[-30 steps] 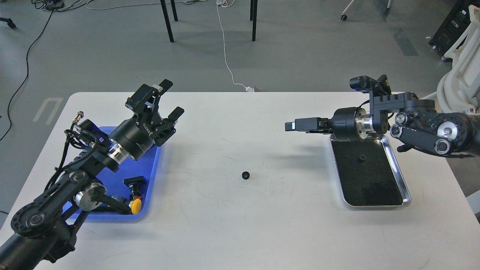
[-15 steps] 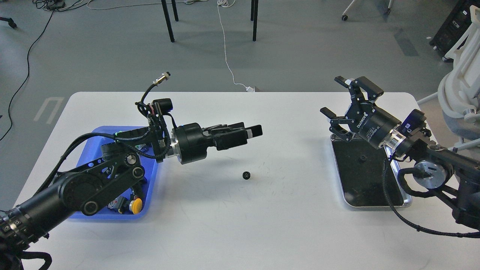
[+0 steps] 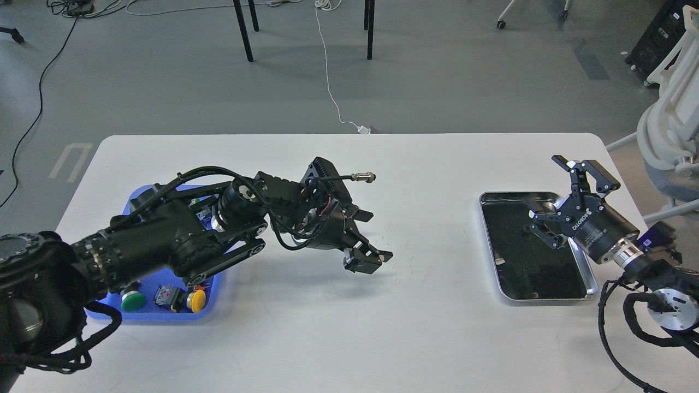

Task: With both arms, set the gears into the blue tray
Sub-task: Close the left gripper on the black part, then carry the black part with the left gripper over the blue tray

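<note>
The gear that lay mid-table is hidden under my left gripper (image 3: 369,238), which hangs open just above the table, fingers pointing right and down. The left arm reaches out over the blue tray (image 3: 164,317) at the left. My right gripper (image 3: 550,188) stands open above the silver-rimmed dark metal tray (image 3: 592,284) at the right, with nothing between its fingers. A small dark gear (image 3: 524,232) shows faintly on that tray's black floor, just left of the lower fingers.
Push-button switches with a green cap (image 3: 132,300) and a yellow cap (image 3: 197,299) lie in the blue tray's near end. A white chair base (image 3: 674,136) stands off the table's right edge. Chair legs and cables are on the floor behind.
My left gripper swung right and down over the mid-table gear, which is now covered. My right arm drew back toward the near right, its gripper still open over the metal tray.
</note>
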`<state>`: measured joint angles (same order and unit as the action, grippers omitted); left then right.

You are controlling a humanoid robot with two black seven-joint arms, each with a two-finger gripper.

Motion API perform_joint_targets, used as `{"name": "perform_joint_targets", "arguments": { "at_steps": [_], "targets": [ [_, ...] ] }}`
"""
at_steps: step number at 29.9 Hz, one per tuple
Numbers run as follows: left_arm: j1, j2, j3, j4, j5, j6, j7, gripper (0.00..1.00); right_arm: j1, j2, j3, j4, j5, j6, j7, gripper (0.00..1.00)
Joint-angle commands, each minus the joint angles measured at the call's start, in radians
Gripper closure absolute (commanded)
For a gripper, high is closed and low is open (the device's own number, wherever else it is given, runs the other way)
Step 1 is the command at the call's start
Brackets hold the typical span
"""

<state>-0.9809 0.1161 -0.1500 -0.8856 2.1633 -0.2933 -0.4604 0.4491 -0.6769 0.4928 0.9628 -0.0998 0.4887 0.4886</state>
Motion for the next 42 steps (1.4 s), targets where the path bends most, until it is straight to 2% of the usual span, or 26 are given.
{"name": "perform_joint_targets", "arguments": {
  "at_steps": [1, 5, 8, 18, 23, 28, 31, 38, 42],
  "targets": [
    [-0.012, -0.062, 0.059, 0.082, 0.018, 0.029, 0.002, 0.06, -0.001, -0.006, 0.019, 0.001, 0.002, 0.0, 0.0, 0.02],
    [-0.005, -0.069, 0.069, 0.096, 0.018, 0.033, 0.002, 0.14, 0.0, -0.006, 0.03, 0.001, 0.002, 0.0, 0.0, 0.02],
    [0.004, -0.061, 0.069, 0.096, 0.018, 0.033, 0.0, 0.26, -0.001, -0.006, 0.03, 0.001, 0.002, 0.0, 0.0, 0.02],
    [0.033, -0.03, 0.076, 0.096, 0.018, 0.033, -0.001, 0.29, -0.003, -0.009, 0.029, 0.002, 0.002, 0.0, 0.0, 0.02],
    [0.041, -0.019, 0.076, 0.102, 0.018, 0.033, -0.001, 0.35, -0.003, -0.009, 0.03, 0.002, 0.002, 0.0, 0.0, 0.02],
    [0.041, -0.015, 0.076, 0.106, 0.018, 0.034, -0.007, 0.51, -0.003, -0.009, 0.029, 0.002, 0.0, 0.0, 0.0, 0.02],
    [0.042, -0.01, 0.076, 0.106, 0.018, 0.034, -0.006, 0.73, -0.003, -0.009, 0.029, 0.002, 0.0, 0.0, 0.0, 0.02],
    [0.042, -0.009, 0.076, 0.106, 0.018, 0.036, -0.004, 0.85, -0.003, -0.009, 0.029, 0.002, 0.0, 0.0, 0.0, 0.02],
    [0.039, 0.002, 0.069, 0.099, 0.018, 0.039, -0.009, 0.87, -0.003, -0.009, 0.03, 0.002, 0.0, 0.0, 0.0, 0.02]
  ]
}}
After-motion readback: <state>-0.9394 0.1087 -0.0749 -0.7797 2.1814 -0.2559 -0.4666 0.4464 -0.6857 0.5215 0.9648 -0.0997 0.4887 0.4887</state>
